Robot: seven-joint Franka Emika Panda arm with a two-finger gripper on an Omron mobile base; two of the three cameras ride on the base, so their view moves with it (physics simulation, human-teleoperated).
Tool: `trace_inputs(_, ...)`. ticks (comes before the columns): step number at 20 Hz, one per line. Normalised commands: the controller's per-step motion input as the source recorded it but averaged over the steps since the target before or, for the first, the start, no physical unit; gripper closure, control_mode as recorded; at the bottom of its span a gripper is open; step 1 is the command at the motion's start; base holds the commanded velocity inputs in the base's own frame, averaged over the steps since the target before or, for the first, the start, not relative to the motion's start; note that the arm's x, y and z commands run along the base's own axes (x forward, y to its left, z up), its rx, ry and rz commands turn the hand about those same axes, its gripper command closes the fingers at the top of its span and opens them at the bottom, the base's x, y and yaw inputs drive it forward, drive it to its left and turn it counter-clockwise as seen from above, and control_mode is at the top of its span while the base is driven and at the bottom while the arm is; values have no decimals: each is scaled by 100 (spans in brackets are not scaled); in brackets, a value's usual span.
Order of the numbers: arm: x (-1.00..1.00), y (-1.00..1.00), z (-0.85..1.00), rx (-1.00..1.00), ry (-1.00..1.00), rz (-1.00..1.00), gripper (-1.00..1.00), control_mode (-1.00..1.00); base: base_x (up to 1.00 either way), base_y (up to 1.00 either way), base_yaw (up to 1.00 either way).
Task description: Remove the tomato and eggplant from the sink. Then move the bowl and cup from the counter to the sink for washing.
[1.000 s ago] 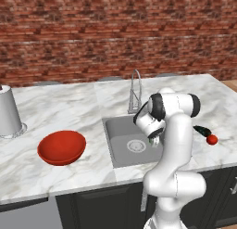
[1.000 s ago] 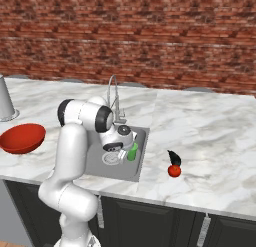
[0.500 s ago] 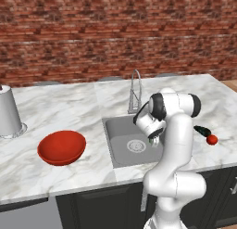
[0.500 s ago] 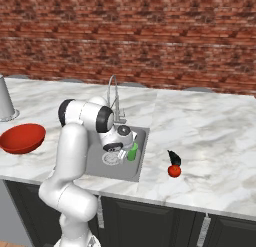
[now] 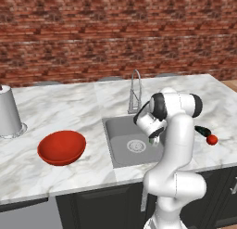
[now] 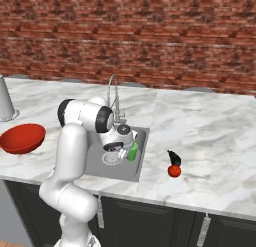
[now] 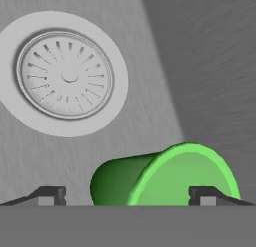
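Observation:
The green cup (image 7: 165,176) rests tilted inside the grey sink (image 7: 210,66), near the round drain (image 7: 65,76). My gripper (image 7: 127,193) hangs just above it, open, with one fingertip (image 7: 50,193) over the cup's mouth and the other beside the cup, and not touching it. From the right base view the cup (image 6: 132,151) sits low in the sink (image 6: 95,163) under the gripper (image 6: 122,151). The red bowl (image 5: 61,147) stands on the marble counter (image 5: 69,107) left of the sink (image 5: 121,130). The tomato (image 5: 212,140) and eggplant (image 5: 202,130) lie together on the counter to the right.
A thin curved faucet (image 5: 135,91) rises behind the sink, close to my arm. A grey cylinder (image 5: 8,112) stands at the counter's far left. A brick wall runs along the back of the counter.
The jaws have spread from nearly shut to wide apart, letting go of the green cup in the sink. The arm and the other things have stayed put.

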Motion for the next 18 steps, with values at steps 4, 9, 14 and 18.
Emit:
trace_inputs(4,-4,0,12,0,2,-1,-100,-100,0,0,0)
trace_inputs(9,-8,0,16,0,1,-2,-100,-100,0,0,0)
trace_inputs(14,-7,0,24,0,0,-2,-100,-100,0,0,0)
trace_inputs(18,-7,0,30,0,0,0,-100,-100,0,0,0)
